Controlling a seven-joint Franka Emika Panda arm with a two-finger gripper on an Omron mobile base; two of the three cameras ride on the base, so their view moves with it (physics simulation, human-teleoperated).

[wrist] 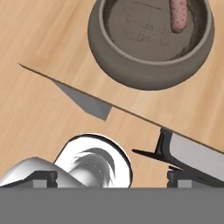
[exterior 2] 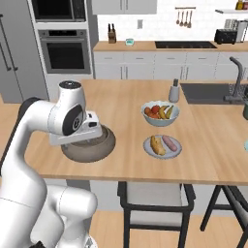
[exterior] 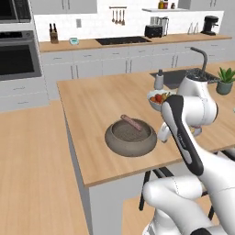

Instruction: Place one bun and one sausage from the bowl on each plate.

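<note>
Dark stone-grey, the bowl (exterior: 131, 137) sits on the wooden island (exterior: 92, 105) near its front edge, upright, with one sausage (exterior: 131, 122) left in it. In the left base view that sausage lies at about twelve o'clock inside the bowl, leaning against the far wall with one end up near the rim. In the hand view the same sausage (wrist: 177, 15) shows at one o'clock of the bowl (wrist: 151, 65), pinkish-brown against the speckled floor.

From the right base view, a pale plate (exterior 2: 162, 147) lies at three o'clock of the bowl (exterior 2: 89, 143), well apart from it. On this plate a golden bun (exterior 2: 156, 145) and a second sausage (exterior 2: 170, 142) lie side by side, touching or nearly so, the bun on the side nearer the bowl. At twelve o'clock of the plate stands a pale fruit bowl (exterior 2: 160, 113) with mixed fruit, and beyond it, at about one o'clock, a small grey bottle (exterior 2: 174, 90) beside the sink (exterior 2: 208, 92).

The gripper (wrist: 112, 177) hangs over the front edge of the island, at six o'clock of the bowl in the hand view, with bare wood between it and the bowl's wall. Its jaws are spread wide and pinch nothing. In the right base view the hand sits just in front of the bowl, partly covering its far rim.
</note>
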